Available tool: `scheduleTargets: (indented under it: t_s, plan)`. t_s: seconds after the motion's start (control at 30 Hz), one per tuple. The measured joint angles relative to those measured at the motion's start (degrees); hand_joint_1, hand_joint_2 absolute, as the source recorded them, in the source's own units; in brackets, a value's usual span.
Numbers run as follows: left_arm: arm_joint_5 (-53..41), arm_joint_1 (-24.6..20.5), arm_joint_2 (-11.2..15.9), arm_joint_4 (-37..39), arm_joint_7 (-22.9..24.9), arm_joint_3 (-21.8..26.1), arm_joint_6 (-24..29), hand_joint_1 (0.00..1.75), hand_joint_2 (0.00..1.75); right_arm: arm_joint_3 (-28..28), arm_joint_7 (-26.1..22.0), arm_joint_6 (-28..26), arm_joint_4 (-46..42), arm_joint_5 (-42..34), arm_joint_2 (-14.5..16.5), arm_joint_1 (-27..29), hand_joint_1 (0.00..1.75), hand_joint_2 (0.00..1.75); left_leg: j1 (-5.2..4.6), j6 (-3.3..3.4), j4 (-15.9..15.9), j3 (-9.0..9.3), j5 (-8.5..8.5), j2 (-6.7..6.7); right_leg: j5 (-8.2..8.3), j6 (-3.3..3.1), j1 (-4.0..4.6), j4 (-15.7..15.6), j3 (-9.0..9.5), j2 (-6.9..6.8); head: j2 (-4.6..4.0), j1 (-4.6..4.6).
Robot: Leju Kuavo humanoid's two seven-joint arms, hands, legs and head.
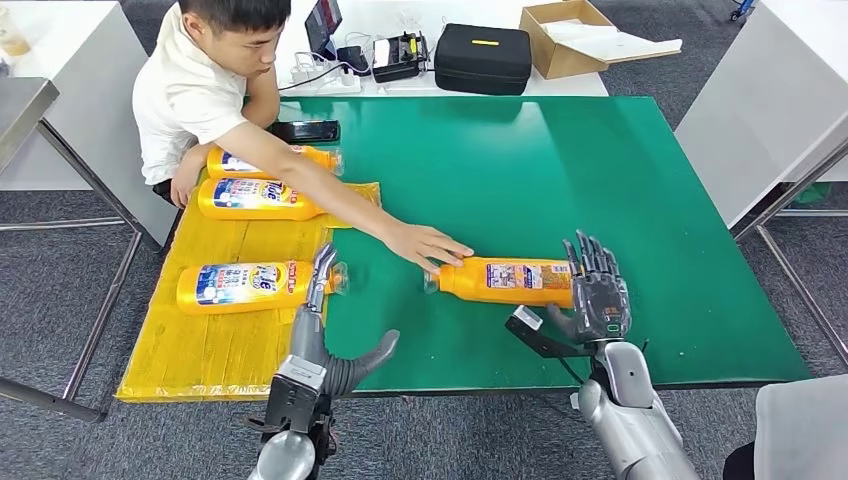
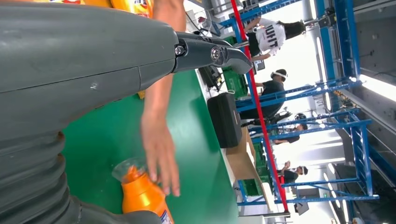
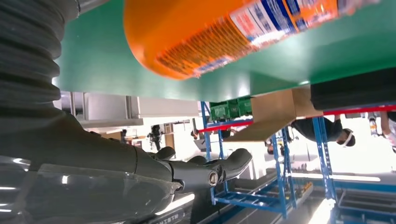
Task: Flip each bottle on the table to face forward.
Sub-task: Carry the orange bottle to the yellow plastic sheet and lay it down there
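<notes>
An orange bottle (image 1: 505, 280) lies on its side on the green table (image 1: 520, 170), label up, cap to the left. A person's hand (image 1: 425, 245) rests on its cap end. My right hand (image 1: 597, 290) stands by the bottle's base with fingers spread and holds nothing; the right wrist view shows the bottle (image 3: 210, 32) apart from my thumb (image 3: 205, 175). My left hand (image 1: 322, 280) is open, fingers stretched beside the cap of a bottle (image 1: 250, 287) on the yellow mat (image 1: 230, 340). Two more bottles (image 1: 258, 198) (image 1: 270, 160) lie farther back on the mat.
The person sits at the table's far left corner, arm reaching across the mat. A black phone (image 1: 305, 131) lies near them. Behind the table stand a black case (image 1: 482, 57) and a cardboard box (image 1: 575, 35). A white table (image 1: 760, 100) is to the right.
</notes>
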Motion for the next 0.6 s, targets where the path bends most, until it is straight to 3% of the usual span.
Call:
scheduleTargets:
  t_s: [0.33, 0.6]
  plan:
    - [0.7, -1.2, 0.0, 1.1, 0.1, -1.4, -0.2, 0.00, 1.75, 0.8, -3.6, 1.5, 8.0, -5.5, 1.1, -5.7, 0.00, 1.75, 0.00, 0.00, 0.0, -0.01, 0.02, 0.01, 0.01, 0.01, 0.00, 0.0, 0.00, 0.01, 0.00, -0.01]
    - [1.1, -2.0, -0.2, 2.1, 0.2, -2.4, -0.2, 0.00, 1.75, 1.8, -3.9, 1.9, 13.1, -6.0, 2.7, -9.1, 0.00, 1.75, 0.00, 0.02, 0.0, -0.01, 0.03, -0.01, 0.01, 0.01, 0.00, 0.0, 0.00, 0.00, 0.00, -0.01]
